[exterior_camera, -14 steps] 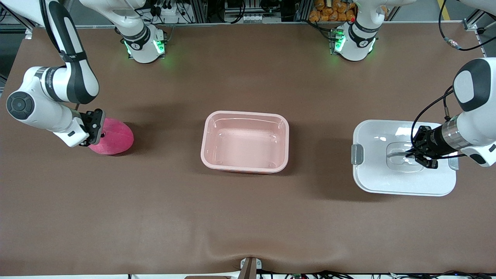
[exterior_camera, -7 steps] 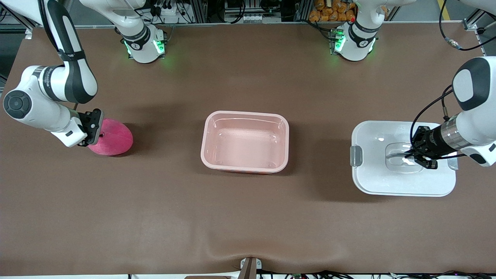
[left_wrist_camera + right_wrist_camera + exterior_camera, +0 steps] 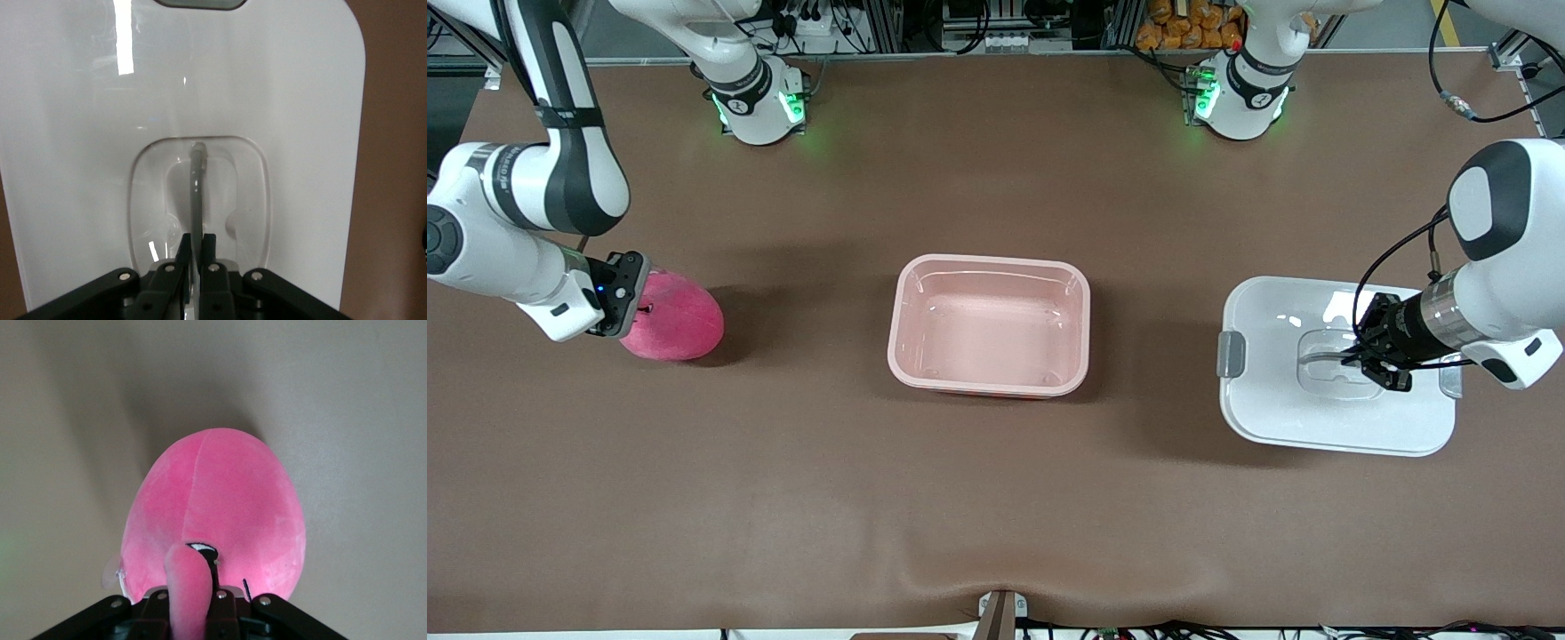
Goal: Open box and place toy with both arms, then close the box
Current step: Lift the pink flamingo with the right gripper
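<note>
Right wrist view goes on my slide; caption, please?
Right gripper shut on an ear of the pink plush toy, brown table underneath.

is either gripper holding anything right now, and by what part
Left gripper is shut on the lid by its recessed handle; right gripper pinches the toy by an ear.

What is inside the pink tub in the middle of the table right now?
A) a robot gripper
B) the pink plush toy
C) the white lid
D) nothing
D: the box shows only its bare pink floor; the toy is in the right gripper toward the right arm's end, and the left gripper is shut on the lid.
</note>
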`<state>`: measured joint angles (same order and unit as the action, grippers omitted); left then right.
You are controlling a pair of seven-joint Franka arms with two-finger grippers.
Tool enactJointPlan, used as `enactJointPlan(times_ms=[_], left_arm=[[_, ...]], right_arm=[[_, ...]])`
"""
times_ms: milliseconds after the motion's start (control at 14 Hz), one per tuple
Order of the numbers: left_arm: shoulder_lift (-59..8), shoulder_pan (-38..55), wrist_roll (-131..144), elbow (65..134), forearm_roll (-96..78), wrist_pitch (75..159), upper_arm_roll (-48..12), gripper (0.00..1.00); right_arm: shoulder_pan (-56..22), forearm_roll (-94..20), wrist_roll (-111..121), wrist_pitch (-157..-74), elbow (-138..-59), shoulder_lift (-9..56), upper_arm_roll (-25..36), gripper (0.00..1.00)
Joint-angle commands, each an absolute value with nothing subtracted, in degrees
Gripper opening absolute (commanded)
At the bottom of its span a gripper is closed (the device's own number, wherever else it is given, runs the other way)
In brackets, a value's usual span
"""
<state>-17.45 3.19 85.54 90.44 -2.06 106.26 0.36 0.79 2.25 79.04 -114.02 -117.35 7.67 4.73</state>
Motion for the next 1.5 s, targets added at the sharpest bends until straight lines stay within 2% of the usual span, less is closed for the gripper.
enactJointPlan(times_ms=[0,644,1145,1431], left_arm=[[-19.94,3.34,85.08,86.67,-2.28,106.08,-0.26,0.00],[-20.83,5.01,79.90,86.39,-2.29,107.31,-0.79,0.00],[-20.57,4.48,78.40,86.05,-2.37,107.40,-0.70,0.00],[-20.74,3.87,75.94,85.96,-2.29,107.40,-0.27,0.00]], right_arm=[[-0.35,1.41,71.92,-108.04,-114.01,6.68,4.31,0.00],[-3.16,1.41,58.03,-96.35,-104.95,6.59,2.38,0.00],[-3.78,1.32,41.24,-86.24,-97.48,6.24,-3.59,0.00],[-3.78,-0.35,32.72,-84.82,-96.42,6.24,-6.32,0.00]])
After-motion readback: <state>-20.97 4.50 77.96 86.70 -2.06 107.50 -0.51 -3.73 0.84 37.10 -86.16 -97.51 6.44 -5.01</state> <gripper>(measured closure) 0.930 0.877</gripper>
